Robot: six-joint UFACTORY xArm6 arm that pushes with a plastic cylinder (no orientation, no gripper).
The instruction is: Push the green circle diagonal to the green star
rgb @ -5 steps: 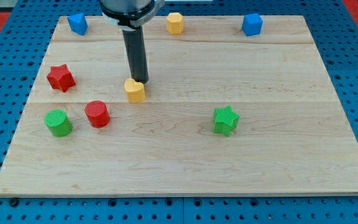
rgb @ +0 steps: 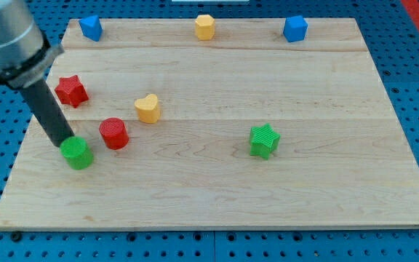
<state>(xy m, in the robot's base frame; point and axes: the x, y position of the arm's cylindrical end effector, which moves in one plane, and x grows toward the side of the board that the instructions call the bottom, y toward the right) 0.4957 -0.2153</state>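
The green circle [rgb: 77, 153] is a short cylinder near the board's left edge, below the middle. The green star [rgb: 264, 140] lies right of the board's centre. My tip [rgb: 63, 140] stands at the green circle's upper left side, touching it. The rod slants up to the view's top left, where the arm's grey body fills the corner.
A red cylinder [rgb: 113, 134] stands just right of the green circle. A red star [rgb: 70, 90] lies above them, a yellow heart [rgb: 148, 108] right of it. At the board's top edge sit a blue block [rgb: 90, 28], a yellow hexagon [rgb: 205, 27] and a blue cube [rgb: 294, 28].
My tip has swung from beside the yellow heart down-left to the green circle. The green circle has slid a little down-right. The yellow heart has shifted slightly left and turned.
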